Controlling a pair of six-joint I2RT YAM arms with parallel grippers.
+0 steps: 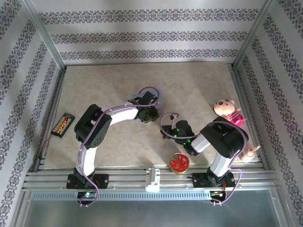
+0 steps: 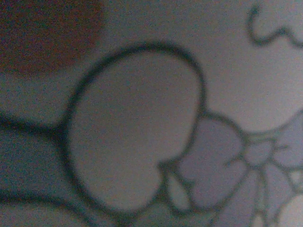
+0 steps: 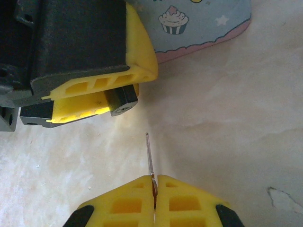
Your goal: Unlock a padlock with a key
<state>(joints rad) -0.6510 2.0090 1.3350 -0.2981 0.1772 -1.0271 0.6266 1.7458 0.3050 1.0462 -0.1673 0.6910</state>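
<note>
Small black padlock [image 3: 121,99] clamped in the left jaws, just beside the pastel cupcake-print tin [image 3: 199,23]. Thin grey metal key [image 3: 149,153] pinched in the closed right jaws, farther from the tin, tip short of the keyhole [image 3: 124,109]. Likely best: align blade with keyhole, advance slowly.

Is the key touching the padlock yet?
Apart. The right wrist view shows a clear gap between the tip of the key and the padlock.
</note>
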